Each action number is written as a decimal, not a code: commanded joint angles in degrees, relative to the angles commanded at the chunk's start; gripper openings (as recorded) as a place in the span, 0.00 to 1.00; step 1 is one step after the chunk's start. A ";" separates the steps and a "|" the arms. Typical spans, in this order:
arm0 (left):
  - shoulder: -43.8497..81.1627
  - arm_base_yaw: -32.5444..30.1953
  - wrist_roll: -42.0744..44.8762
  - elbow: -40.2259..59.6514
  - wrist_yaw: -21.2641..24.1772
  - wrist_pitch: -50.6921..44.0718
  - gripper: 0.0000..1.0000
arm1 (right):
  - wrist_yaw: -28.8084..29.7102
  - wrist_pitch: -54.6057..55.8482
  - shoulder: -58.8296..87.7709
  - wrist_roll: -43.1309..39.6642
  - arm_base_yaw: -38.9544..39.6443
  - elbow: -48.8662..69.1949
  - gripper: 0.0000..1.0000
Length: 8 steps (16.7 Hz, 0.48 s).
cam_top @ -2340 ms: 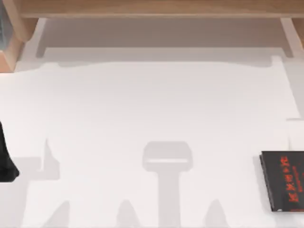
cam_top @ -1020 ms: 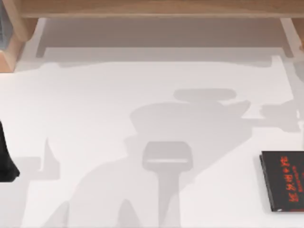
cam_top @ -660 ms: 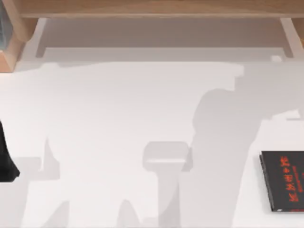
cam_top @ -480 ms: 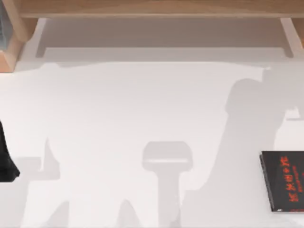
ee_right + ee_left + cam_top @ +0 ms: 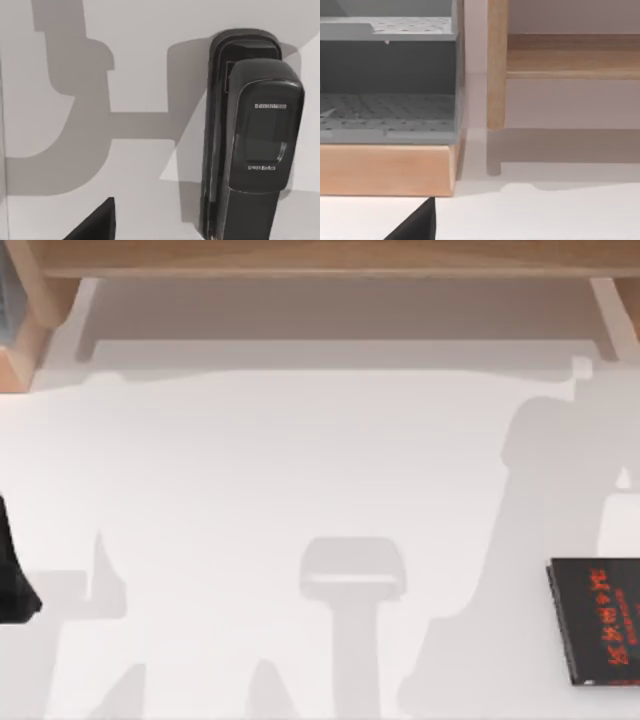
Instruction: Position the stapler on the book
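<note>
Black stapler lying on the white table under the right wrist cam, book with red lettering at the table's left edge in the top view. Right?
One thing is wrong: the book lies at the table's right edge, not its left, as the top view shows. The rest holds: the right wrist view has the black stapler lying on the white table, and the book's black cover carries red lettering.

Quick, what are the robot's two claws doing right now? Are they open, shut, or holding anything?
Left gripper: cannot be told.
Right gripper: cannot be told; it hangs above the long black plastic stapler lying on the white table.
</note>
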 joint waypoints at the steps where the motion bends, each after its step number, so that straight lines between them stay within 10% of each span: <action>1: 0.00 0.00 0.00 0.00 0.00 0.00 1.00 | 0.05 0.10 0.08 0.05 0.06 -0.16 1.00; 8: 0.00 0.00 0.00 0.00 0.00 0.00 1.00 | -0.50 5.05 -5.62 -0.92 -0.56 -10.77 1.00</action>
